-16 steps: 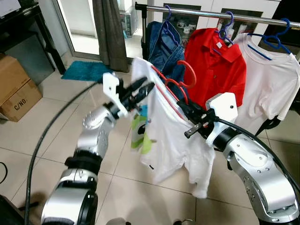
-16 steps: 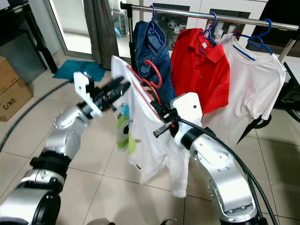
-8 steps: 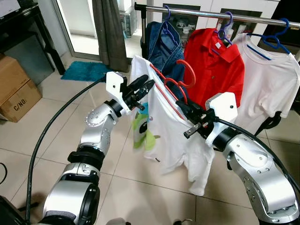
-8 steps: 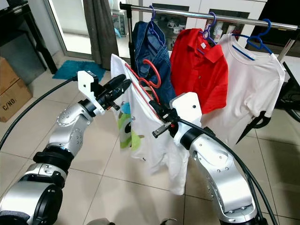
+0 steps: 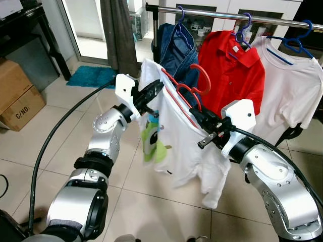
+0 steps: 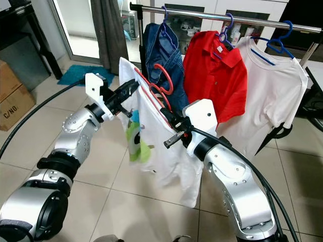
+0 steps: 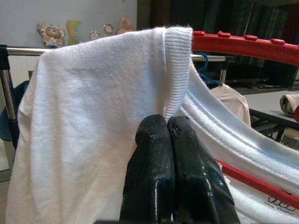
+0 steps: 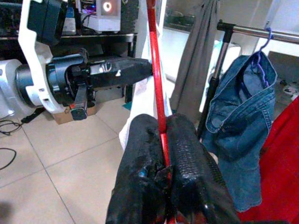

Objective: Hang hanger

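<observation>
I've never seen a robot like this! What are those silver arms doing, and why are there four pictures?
It's a house robot with two silver arms. Two pictures come from cameras in its head, looking down. The other two come from a camera on each wrist. Each arm ends in a tool with two black fingers. The right tool pinches a red hanger. A white T-shirt hangs on it. The left tool pinches the shirt's shoulder. Behind is a clothes rail with a denim jacket, a red shirt and another white shirt.
</observation>
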Available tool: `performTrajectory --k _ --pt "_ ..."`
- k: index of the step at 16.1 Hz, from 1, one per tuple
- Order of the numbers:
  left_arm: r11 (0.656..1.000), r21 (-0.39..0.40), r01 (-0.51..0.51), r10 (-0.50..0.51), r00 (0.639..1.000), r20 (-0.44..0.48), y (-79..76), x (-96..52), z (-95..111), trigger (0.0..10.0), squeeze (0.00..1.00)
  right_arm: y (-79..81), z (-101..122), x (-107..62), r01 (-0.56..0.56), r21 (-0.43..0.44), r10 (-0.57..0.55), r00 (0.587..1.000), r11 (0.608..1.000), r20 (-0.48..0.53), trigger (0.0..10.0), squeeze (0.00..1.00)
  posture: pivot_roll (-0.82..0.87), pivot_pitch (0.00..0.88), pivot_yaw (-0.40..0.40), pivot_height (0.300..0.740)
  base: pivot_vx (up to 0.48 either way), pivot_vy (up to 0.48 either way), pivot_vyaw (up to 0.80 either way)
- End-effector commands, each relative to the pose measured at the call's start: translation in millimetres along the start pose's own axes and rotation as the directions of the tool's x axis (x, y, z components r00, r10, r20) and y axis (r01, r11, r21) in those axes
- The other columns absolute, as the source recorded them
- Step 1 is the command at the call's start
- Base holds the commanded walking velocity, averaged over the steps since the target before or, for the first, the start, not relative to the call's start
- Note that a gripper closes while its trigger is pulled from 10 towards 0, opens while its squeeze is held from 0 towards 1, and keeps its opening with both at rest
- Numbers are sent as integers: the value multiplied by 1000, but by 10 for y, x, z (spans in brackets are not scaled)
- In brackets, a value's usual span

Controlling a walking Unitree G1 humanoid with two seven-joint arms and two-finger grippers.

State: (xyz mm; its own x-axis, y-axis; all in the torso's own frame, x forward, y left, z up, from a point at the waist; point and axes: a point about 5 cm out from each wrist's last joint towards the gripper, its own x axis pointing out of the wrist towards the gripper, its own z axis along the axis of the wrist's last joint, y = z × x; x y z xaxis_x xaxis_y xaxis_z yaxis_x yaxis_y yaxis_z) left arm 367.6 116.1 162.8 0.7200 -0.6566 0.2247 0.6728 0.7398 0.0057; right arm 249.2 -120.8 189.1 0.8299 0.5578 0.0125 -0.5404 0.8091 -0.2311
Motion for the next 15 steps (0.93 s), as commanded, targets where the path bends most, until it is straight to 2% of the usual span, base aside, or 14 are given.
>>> performTrajectory --k 1,6,8,9,11,13,15 --pt "1000 26 -6 6 1000 6 45 16 58 0 0 15 106 -12 -10 -19 11 999 1000 50 0 0 -29 0 54 740 0 0 0" --pt "1000 21 -16 15 1000 28 95 -4 95 0 0 13 82 -6 -4 -20 5 999 1000 41 0 0 -23 0 54 740 0 0 0" --pt "1000 -13 19 -18 998 61 58 -2 111 0 0 1 61 -4 3 -25 -2 1000 1000 28 0 0 -24 0 53 740 0 0 0" --pt "995 -61 82 -75 990 117 -17 -7 130 0 0 -15 54 -8 12 -26 -12 1000 1000 23 0 0 -27 0 53 740 0 0 0" --pt "988 -76 136 -123 980 159 -95 -48 137 0 0 -53 11 -21 39 -25 -39 999 999 -2 0 0 -27 0 53 740 0 0 0" --pt "997 -53 56 -44 976 212 1 -106 235 0 0 -85 -54 -47 62 -23 -63 997 998 -35 0 0 -25 0 52 740 0 0 0" --pt "999 -40 26 -16 972 235 113 -173 334 0 0 -81 -83 -56 61 -19 -62 997 998 -44 0 0 -21 0 50 740 0 0 0"
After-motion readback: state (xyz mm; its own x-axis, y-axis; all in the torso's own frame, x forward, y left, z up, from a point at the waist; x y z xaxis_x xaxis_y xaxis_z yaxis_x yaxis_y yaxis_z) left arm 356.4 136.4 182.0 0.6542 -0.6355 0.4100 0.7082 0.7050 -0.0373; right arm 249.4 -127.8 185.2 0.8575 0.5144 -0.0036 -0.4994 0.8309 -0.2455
